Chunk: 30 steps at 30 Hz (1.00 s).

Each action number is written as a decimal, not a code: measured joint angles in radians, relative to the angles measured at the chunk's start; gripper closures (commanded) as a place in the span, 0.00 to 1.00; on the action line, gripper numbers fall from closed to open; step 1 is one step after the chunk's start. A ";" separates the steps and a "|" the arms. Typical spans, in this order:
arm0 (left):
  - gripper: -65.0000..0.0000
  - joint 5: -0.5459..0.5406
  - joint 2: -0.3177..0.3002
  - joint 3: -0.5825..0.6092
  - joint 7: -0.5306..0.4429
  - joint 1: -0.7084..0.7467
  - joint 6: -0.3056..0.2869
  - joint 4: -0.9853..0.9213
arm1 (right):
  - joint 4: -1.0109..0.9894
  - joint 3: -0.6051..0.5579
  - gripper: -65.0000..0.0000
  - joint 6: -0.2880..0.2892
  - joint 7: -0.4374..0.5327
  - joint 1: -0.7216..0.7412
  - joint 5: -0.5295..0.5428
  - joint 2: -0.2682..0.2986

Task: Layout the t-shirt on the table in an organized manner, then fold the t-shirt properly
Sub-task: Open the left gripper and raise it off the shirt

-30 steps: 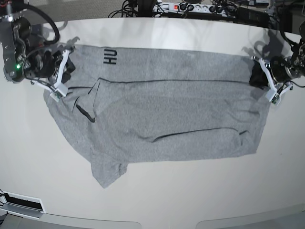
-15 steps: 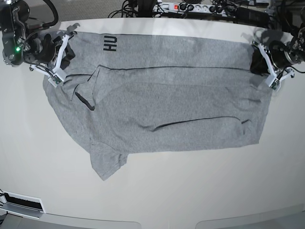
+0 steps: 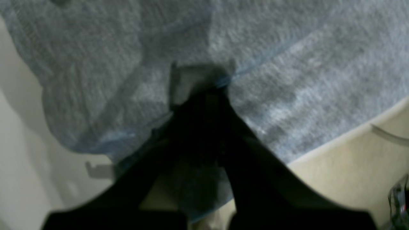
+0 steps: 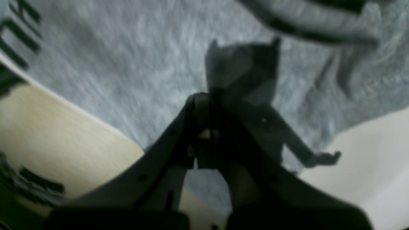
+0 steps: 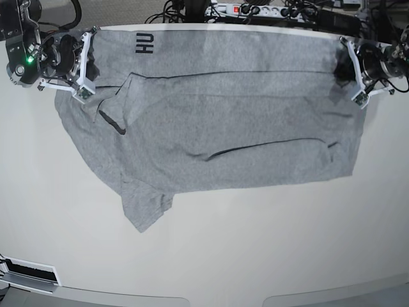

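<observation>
Near desk (image 5: 211, 262) bare. T-shirt (image 5: 223, 128) lies mid-to-upper frame, one fold made, sleeve poking out lower left. Both pincers pinching far corners: right pincer (image 5: 86, 54) upper left, left pincer (image 5: 348, 64) upper right. Probably mid-fold; tidying and further folds remain.

- White power strip (image 5: 255, 10) w/ red switch, past far table edge, top centre.
- Black cables (image 5: 176, 9) tangled beside it.
- Grey floor (image 5: 115, 11) top left.
- Slotted white panel (image 5: 29, 274), bottom-left corner.
</observation>
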 measured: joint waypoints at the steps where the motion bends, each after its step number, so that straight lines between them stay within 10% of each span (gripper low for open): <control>1: 1.00 0.000 -0.010 -0.009 0.014 0.005 0.000 0.014 | 0.008 0.000 1.00 -0.002 -0.005 -0.003 -0.008 0.001; 7: 1.00 -0.058 -0.026 -0.160 0.083 0.018 0.003 0.051 | 0.042 0.000 0.99 -0.018 -0.007 0.014 -0.009 0.002; 14: 1.00 -0.227 -0.027 -0.364 0.050 0.006 -0.040 0.065 | 0.042 0.000 0.72 -0.042 -0.008 0.057 -0.009 0.002; 21: 0.49 -0.237 -0.004 -0.410 -0.039 -0.126 0.054 0.017 | 0.042 0.000 0.72 -0.066 -0.009 0.080 0.002 0.000; 26: 0.49 -0.279 0.021 -0.409 -0.034 -0.278 0.056 -0.166 | 0.042 0.000 0.72 -0.069 -0.032 0.075 0.041 -0.001; 30: 0.49 -0.351 0.039 -0.408 -0.027 -0.429 -0.075 -0.396 | 0.042 -0.001 0.72 -0.069 -0.031 0.078 0.087 0.000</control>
